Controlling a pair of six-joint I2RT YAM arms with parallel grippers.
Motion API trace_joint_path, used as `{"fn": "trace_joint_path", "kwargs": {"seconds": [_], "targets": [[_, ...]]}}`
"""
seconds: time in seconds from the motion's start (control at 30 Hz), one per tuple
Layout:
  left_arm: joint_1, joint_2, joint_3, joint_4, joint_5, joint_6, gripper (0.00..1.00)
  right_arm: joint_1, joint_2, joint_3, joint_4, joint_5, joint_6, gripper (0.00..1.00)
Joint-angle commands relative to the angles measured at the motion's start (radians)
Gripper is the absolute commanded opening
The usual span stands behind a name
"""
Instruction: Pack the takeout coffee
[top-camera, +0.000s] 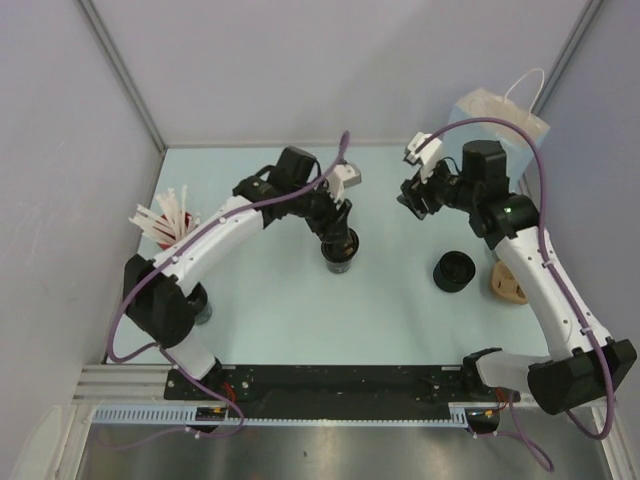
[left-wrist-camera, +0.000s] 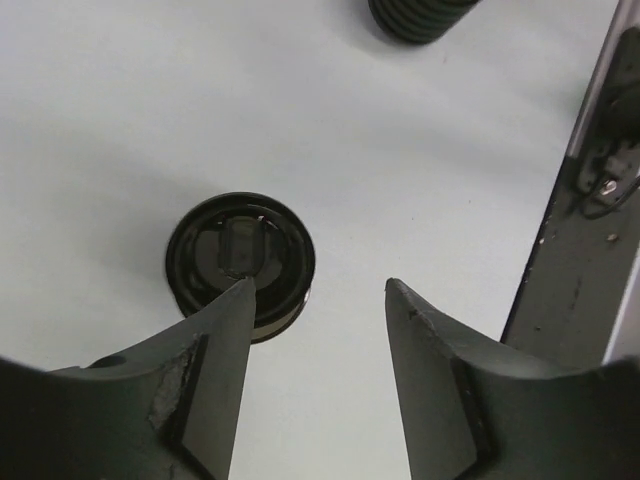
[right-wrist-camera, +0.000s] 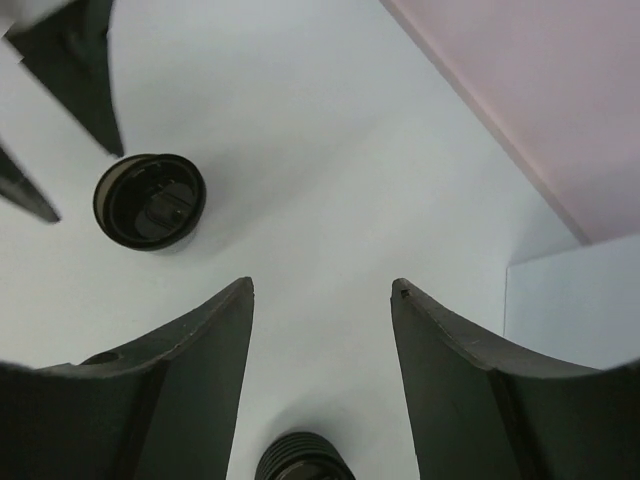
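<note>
The takeout coffee (top-camera: 340, 250) is a short greyish cup with a round black sip lid, standing upright at mid-table. My left gripper (top-camera: 337, 222) hovers just above it and is open. In the left wrist view the lidded cup (left-wrist-camera: 240, 262) lies beside and partly under the left fingertip (left-wrist-camera: 235, 300), not between the jaws, and my left gripper (left-wrist-camera: 315, 290) holds nothing. My right gripper (top-camera: 413, 200) hangs open and empty to the right of the cup. The right wrist view shows my right gripper (right-wrist-camera: 322, 288) over bare table, with the cup (right-wrist-camera: 150, 200) at upper left.
A black ribbed cup (top-camera: 455, 272) stands right of centre, beside the brown pulp carrier (top-camera: 508, 282). The pale-blue paper bag (top-camera: 500, 120) stands at the back right corner. A red cup of white straws (top-camera: 172, 222) is at the left. Walls enclose the table.
</note>
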Motion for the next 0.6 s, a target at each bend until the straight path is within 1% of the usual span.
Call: {"fn": "trace_joint_path", "kwargs": {"seconds": [0.0,0.03,0.17,0.23,0.27,0.37,0.57], "targets": [[-0.121,-0.001,-0.051,0.020,-0.202,0.083,0.61,-0.122,-0.027,0.005,-0.033,-0.146,0.077,0.63],[-0.133,0.008,-0.048,0.021,-0.242,0.072,0.61,-0.145,-0.030,0.005,-0.050,-0.154,0.086,0.63],[-0.167,0.085,0.004,0.006,-0.290,0.005,0.63,-0.174,-0.045,0.001,-0.067,-0.145,0.118,0.64],[-0.185,0.102,0.024,0.006,-0.325,-0.032,0.63,-0.180,-0.066,-0.019,-0.049,-0.136,0.149,0.64],[-0.196,0.108,0.027,0.007,-0.381,-0.035,0.63,-0.184,-0.074,-0.027,-0.044,-0.134,0.154,0.64],[-0.239,0.129,0.037,0.007,-0.484,-0.041,0.63,-0.185,-0.105,-0.060,-0.019,-0.137,0.171,0.65],[-0.270,0.160,0.037,0.035,-0.570,-0.060,0.62,-0.199,-0.119,-0.097,-0.002,-0.159,0.180,0.65]]}}
